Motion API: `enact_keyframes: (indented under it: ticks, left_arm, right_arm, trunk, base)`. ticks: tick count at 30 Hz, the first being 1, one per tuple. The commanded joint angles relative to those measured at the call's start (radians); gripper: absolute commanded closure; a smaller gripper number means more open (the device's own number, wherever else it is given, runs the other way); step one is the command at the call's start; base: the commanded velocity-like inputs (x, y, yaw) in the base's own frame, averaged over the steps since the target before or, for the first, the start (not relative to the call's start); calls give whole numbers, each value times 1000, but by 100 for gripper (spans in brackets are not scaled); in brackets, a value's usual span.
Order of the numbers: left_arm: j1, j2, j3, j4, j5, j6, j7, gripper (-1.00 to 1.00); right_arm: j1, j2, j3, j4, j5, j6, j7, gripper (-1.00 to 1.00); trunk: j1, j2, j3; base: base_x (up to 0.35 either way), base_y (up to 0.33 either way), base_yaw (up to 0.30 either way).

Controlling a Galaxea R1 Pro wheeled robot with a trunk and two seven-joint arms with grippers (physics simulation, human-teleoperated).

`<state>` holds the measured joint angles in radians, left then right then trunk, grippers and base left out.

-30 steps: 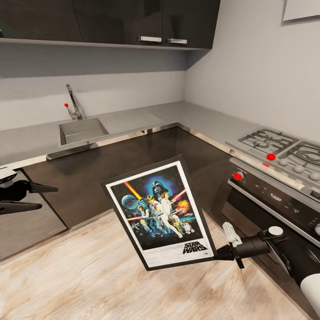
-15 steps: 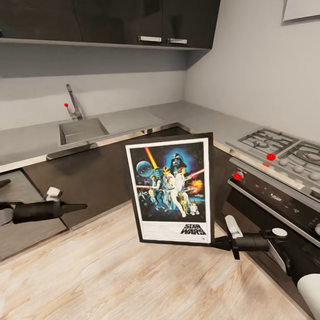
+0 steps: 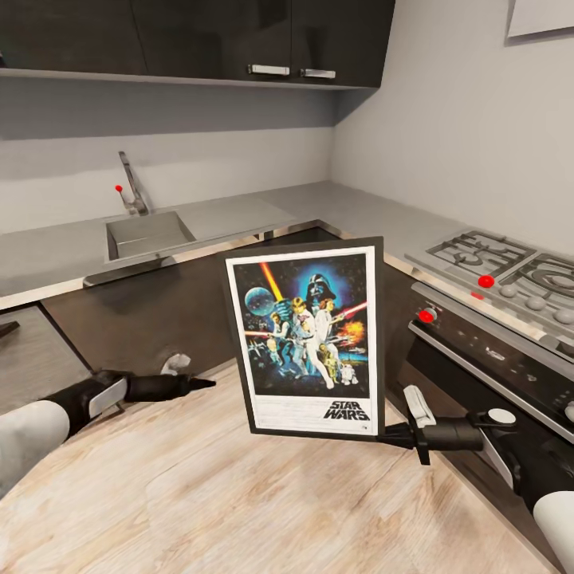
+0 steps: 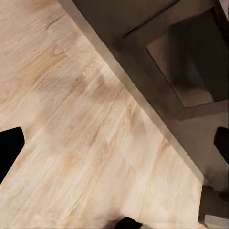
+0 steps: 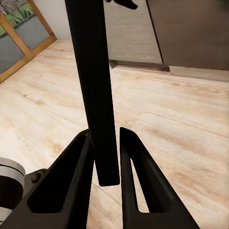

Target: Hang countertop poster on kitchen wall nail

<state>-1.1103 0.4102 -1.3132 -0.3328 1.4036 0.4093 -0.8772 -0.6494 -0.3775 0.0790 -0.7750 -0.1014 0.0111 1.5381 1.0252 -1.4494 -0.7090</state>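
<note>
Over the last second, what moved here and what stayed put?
The poster swung from tilted back to upright, the right claw gripping its lower corner throughout. The left claw swept in from the picture's left edge toward the poster, lower over the floor, holding nothing. In the last half second only the left arm moved. The sink and hob look unchanged.

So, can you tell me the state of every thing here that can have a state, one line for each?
poster: upright, off the counter, held at its lower corner
right gripper: shut on the poster's edge
left gripper: holds nothing, open or shut unclear
sink: empty, no water running
tap: off
wall cupboards: doors closed
hob: no flame, nothing on it
</note>
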Motion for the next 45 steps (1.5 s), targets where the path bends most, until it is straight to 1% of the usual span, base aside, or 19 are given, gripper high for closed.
enact_keyframes:
  ticks: [1,2,5,9,10,15,16,18,19,21,25,27,31,32,34,35,37,39,45]
  left_arm:
    - [-2,-43,-3,52,3,15,0,-100]
    - [-2,-64,-5,86,-3,18,2,-100]
    - [-2,-94,-20,136,-26,18,33,-100]
    - [14,-100,-24,149,-33,-13,46,-100]
    - [162,-100,-23,153,-27,-203,41,-100]
    - [290,-98,-21,183,-17,-321,33,-100]
    - [312,-98,-20,186,-4,-347,29,-100]
    - [370,-97,-19,195,52,-416,5,-100]
    - [413,-97,-19,205,100,-454,-19,-100]
    - [475,-97,-19,224,162,-496,-51,-100]
    - [539,-97,-19,240,212,-535,-84,-100]
    - [561,-97,-19,243,221,-543,-104,-100]
    - [637,-98,-19,249,240,-562,-226,-100]
    - [662,-111,-20,247,260,-572,-265,-100]
    - [670,-114,-20,248,267,-573,-272,-100]
    - [679,-115,-15,248,305,-571,-299,-100]
    - [681,-114,-13,250,335,-570,-332,-100]
    - [684,-114,-13,257,384,-567,-403,-100]
    - [701,-114,-12,266,422,-565,-460,-100]
  right_arm:
    - [-1,-1,5,0,-7,4,2,100]
    - [-1,-1,5,0,-7,4,2,100]
    - [-1,-1,4,0,-7,4,2,100]
    - [-1,-1,5,0,-7,5,2,100]
    - [-1,-1,5,0,-7,4,2,100]
    - [-1,-1,4,1,-7,4,2,100]
    - [-1,-1,5,1,-7,4,2,100]
    - [-1,-1,5,2,-7,4,2,100]
    - [-1,-1,5,3,-7,4,2,100]
    - [-1,-1,5,3,-7,4,2,100]
    - [-1,0,5,4,-7,4,2,100]
    - [-1,0,5,5,-8,4,2,100]
    - [-1,0,5,5,-10,5,-1,100]
    - [-1,0,5,5,-11,6,-2,100]
    - [-1,0,5,5,-12,6,-2,100]
    - [-1,0,5,5,-13,7,-2,100]
    - [-1,0,4,5,-14,7,-3,100]
    - [-1,0,4,6,-15,9,-4,100]
    - [-1,1,4,12,-16,10,-5,100]
  trunk:
    - [0,-1,-1]
    - [0,-1,-1]
    - [0,-1,-1]
    - [0,-1,-1]
    - [0,-1,-1]
    - [0,-1,-1]
    - [0,-1,-1]
    - [0,-1,-1]
    - [0,-1,-1]
    - [0,-1,-1]
    - [0,-1,-1]
    - [0,-1,-1]
    - [0,-1,-1]
    - [0,-1,-1]
    - [0,-1,-1]
    - [0,-1,-1]
    - [0,-1,-1]
    - [0,-1,-1]
    - [0,-1,-1]
  base:
    - [0,0,0]
    - [0,0,0]
    - [0,0,0]
    - [0,0,0]
    - [0,0,0]
    - [0,0,0]
    - [0,0,0]
    - [0,0,0]
    - [0,0,0]
    - [0,0,0]
    - [0,0,0]
    - [0,0,0]
    - [0,0,0]
    - [0,0,0]
    - [0,0,0]
    - [0,0,0]
    - [0,0,0]
    - [0,0,0]
    - [0,0,0]
